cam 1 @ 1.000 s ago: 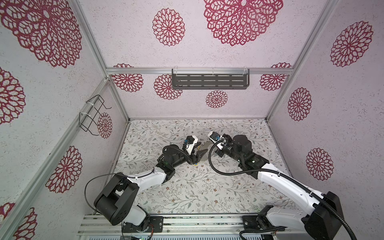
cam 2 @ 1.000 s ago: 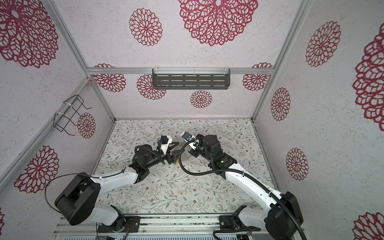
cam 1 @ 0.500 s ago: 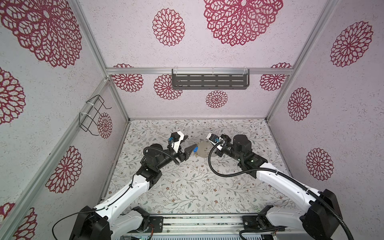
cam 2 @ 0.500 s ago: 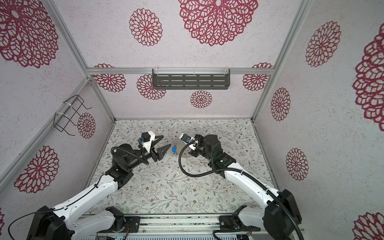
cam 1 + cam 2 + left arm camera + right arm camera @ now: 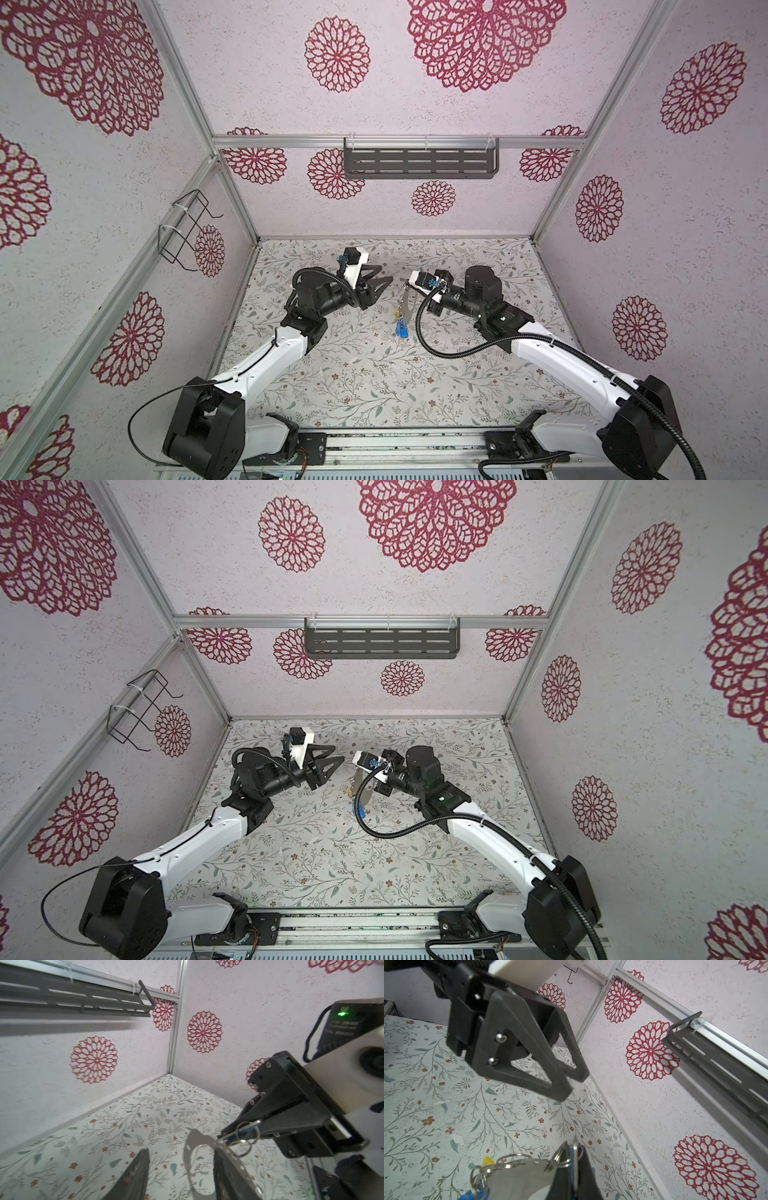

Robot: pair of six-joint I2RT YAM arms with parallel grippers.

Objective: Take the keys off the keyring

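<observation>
The keyring point(image 5: 405, 305) point(image 5: 360, 789), a flat grey metal plate, hangs above the floral floor. It hangs from a key point(image 5: 572, 1159) with a blue tag, and my right gripper point(image 5: 574, 1147) point(image 5: 409, 291) is shut on that key. More keys dangle below the plate, with blue tags point(image 5: 402, 330) point(image 5: 360, 811) and one yellow tag point(image 5: 487, 1161). My left gripper point(image 5: 385, 273) point(image 5: 337, 752) point(image 5: 180, 1167) is open and empty. It sits just left of the keyring point(image 5: 192, 1138) without touching it.
A grey slotted shelf point(image 5: 419, 162) is fixed on the back wall. A black wire holder point(image 5: 185, 232) hangs on the left wall. White walls with red patterns close in the floral floor point(image 5: 374, 374) on three sides.
My left gripper has drawn back to the left from the keyring and its jaws have narrowed a little. The keyring now hangs edge-on. My right gripper stays shut on the key.
</observation>
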